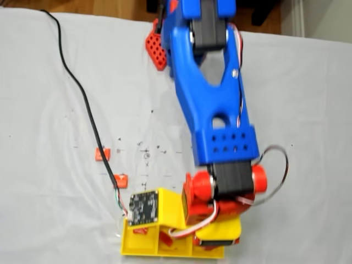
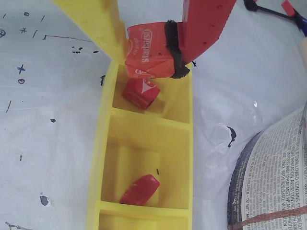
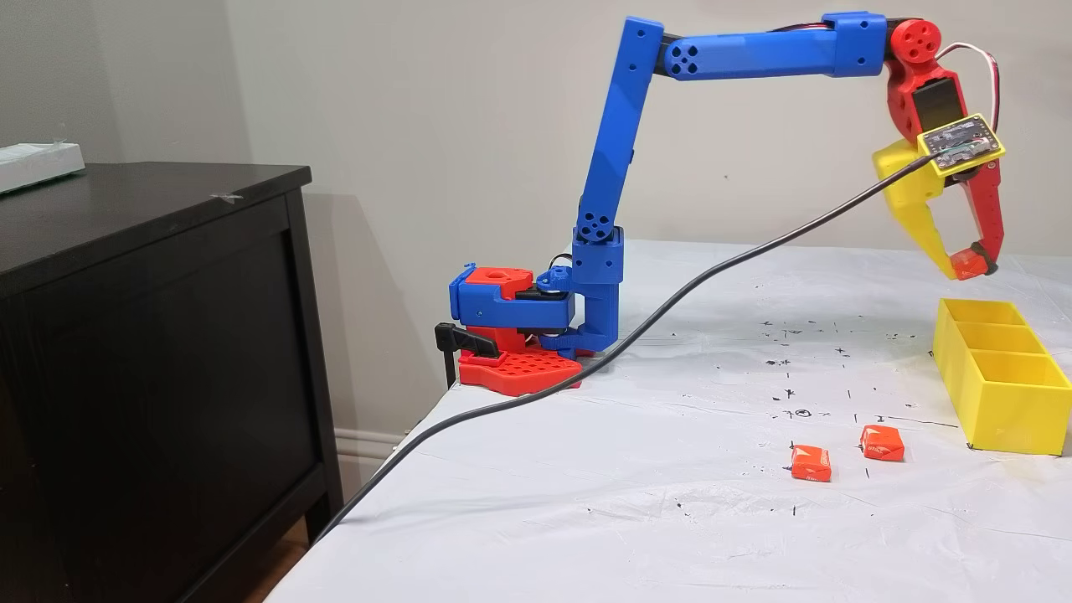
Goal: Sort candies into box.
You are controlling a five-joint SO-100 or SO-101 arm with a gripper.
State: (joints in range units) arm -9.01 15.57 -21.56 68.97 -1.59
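My gripper (image 2: 149, 55) is shut on an orange candy (image 2: 147, 51), hanging above the far end of the yellow box (image 2: 188, 143). In a fixed view the gripper (image 3: 971, 264) holds the candy (image 3: 969, 262) well above the box (image 3: 1001, 402). A red candy (image 2: 141, 92) lies in the compartment under the gripper, and another red candy (image 2: 140, 190) lies in the middle compartment. Two orange candies (image 3: 811, 462) (image 3: 883, 443) rest on the white cloth beside the box, also visible as candies (image 1: 102, 153) (image 1: 120, 179) from above. The arm covers much of the box (image 1: 137, 246) from above.
A black cable (image 3: 586, 368) trails across the white cloth to the wrist camera. The arm's base (image 3: 515, 335) is clamped at the table's back edge. A printed book or paper (image 2: 278, 182) lies right of the box. A dark cabinet (image 3: 151, 335) stands beside the table.
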